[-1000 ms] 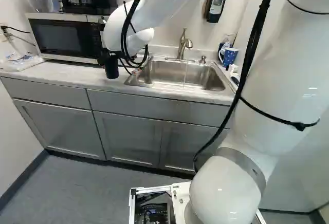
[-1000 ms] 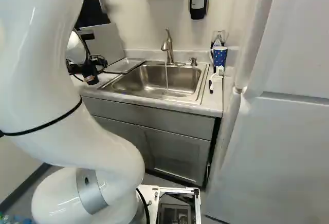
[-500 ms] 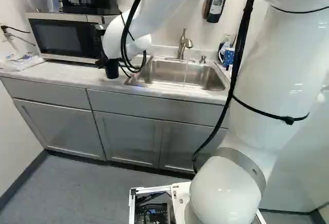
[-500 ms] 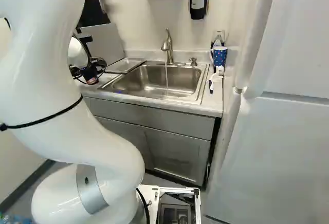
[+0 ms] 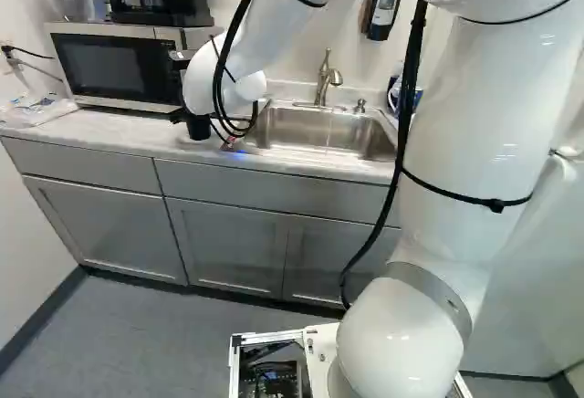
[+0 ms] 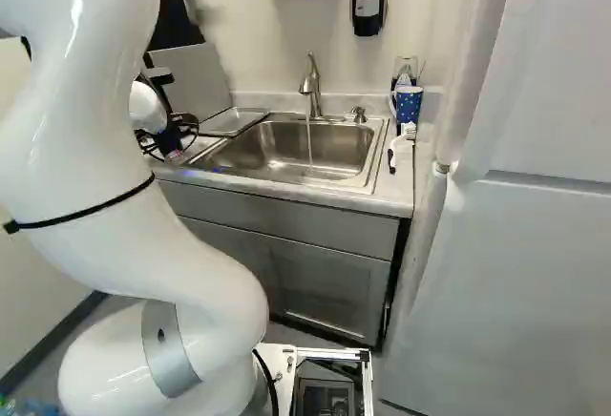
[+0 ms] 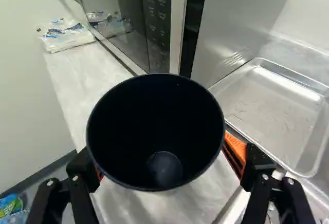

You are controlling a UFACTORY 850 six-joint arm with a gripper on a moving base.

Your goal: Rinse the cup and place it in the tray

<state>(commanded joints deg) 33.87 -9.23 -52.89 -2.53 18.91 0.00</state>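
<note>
Where the bench (image 5: 100, 131) runs along the wall, a plastic package (image 5: 36, 110) lies near its left end, with the microwave (image 5: 114, 65) next. The gripper (image 5: 189, 115) pinches the dark cup (image 7: 157, 131) from two sides near the bench's front edge; I cannot tell whether the cup touches the bench. Then comes the metal tray (image 6: 232, 122), near the sink's (image 6: 291, 149) left edge. Water runs from the faucet (image 6: 311, 87) into the sink, and a blue dotted mug (image 6: 408, 103) stands near the bench's right back corner.

Dark navy cup (image 7: 156, 131); silvery tray (image 7: 272, 108); blue mug (image 6: 408, 105), pale dots.
</note>
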